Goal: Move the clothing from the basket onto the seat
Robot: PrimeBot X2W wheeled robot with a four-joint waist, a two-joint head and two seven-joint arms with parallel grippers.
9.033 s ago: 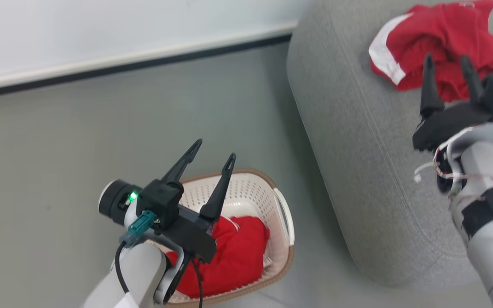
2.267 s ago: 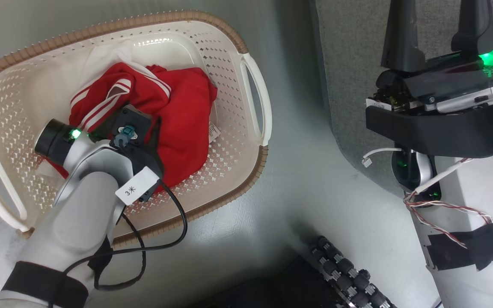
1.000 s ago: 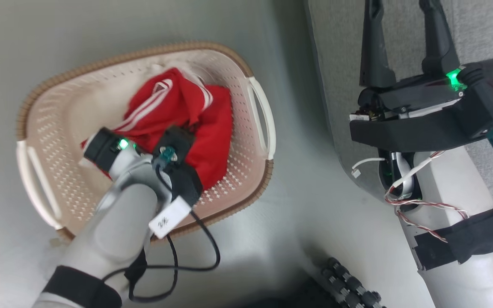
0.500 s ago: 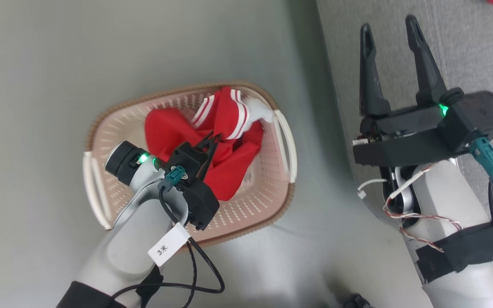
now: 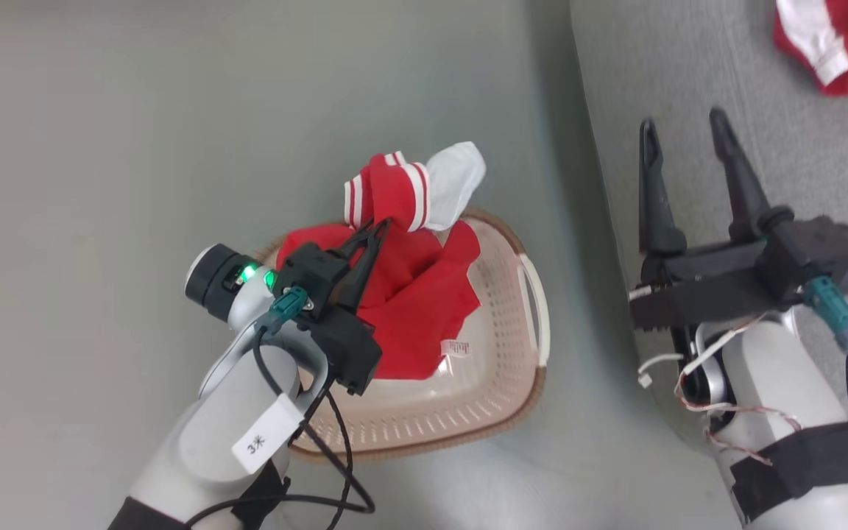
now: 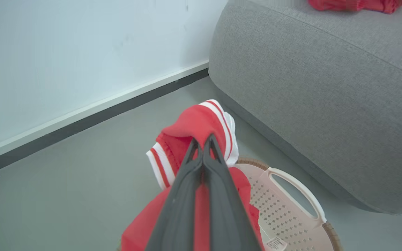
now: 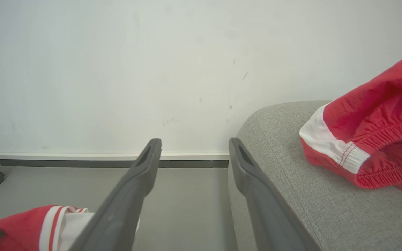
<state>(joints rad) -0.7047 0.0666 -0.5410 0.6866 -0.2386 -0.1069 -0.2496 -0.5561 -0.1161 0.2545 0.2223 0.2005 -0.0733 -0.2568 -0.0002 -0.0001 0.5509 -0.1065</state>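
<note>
My left gripper [image 5: 378, 227] is clamped shut on a fold of a red garment [image 5: 417, 302] with white stripes. The pinched fold, with its striped and white end, stands above the far rim of the basket [image 5: 501, 372]. The rest of the garment hangs down into the basket, with a small white label [image 5: 456, 347] at its lower edge.

The basket is cream plastic with perforated sides, a brown rim and a white side handle. It sits on the grey floor [image 5: 100, 147], just beside the seat [image 5: 689, 88]. The seat is a large grey fabric sofa with a rounded edge, to my right.

My right gripper [image 5: 682, 121] is spread wide and holds nothing. It hovers over the seat's edge, fingers pointing away from me. A second garment [image 5: 847, 33], red with a white band, lies crumpled on the seat, beyond my right gripper and well apart from the basket.

In the left wrist view, a pale wall [image 6: 65, 52] with a dark baseboard [image 6: 92, 120] stands behind the floor.
</note>
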